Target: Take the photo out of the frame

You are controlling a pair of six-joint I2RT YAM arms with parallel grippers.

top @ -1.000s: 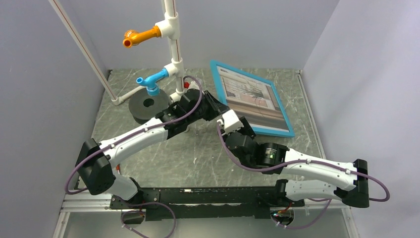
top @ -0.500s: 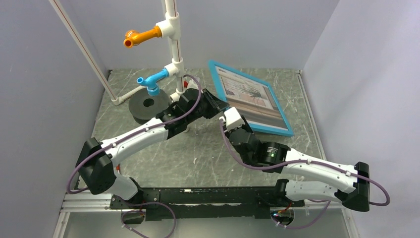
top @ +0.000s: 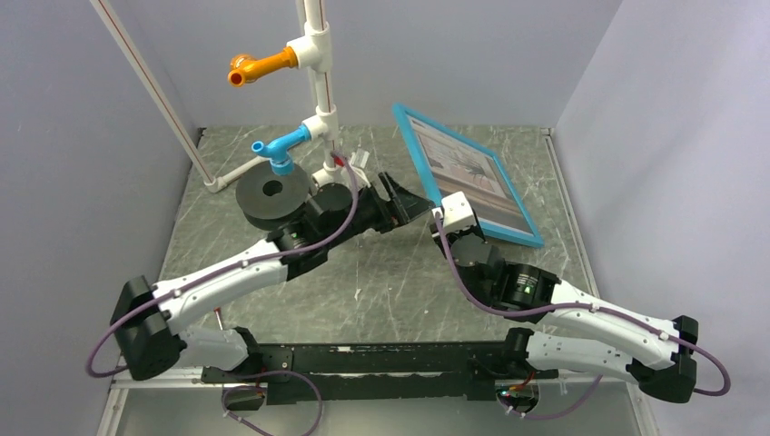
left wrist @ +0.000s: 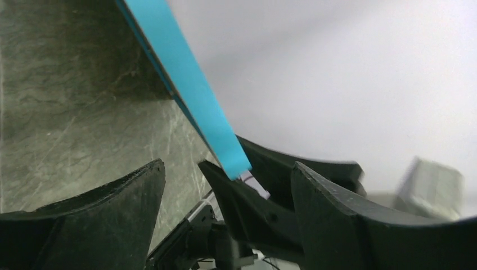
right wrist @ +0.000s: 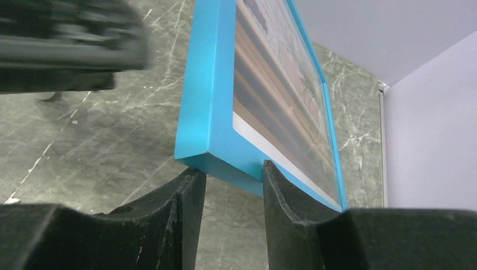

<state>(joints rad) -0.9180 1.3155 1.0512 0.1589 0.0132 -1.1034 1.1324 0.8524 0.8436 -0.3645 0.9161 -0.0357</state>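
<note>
Freshly sprung wide, the left pincer (left wrist: 228, 169) hangs beside the frame (right wrist: 205, 84), which the right pincer (right wrist: 232, 167) pinches by its near corner, tilted at the far right of the counter (top: 381, 282).

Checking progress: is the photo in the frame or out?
In. The photo sits inside the frame border in the right wrist view, nothing pulled out. The right claw grips the tipped-up frame's corner.
</note>
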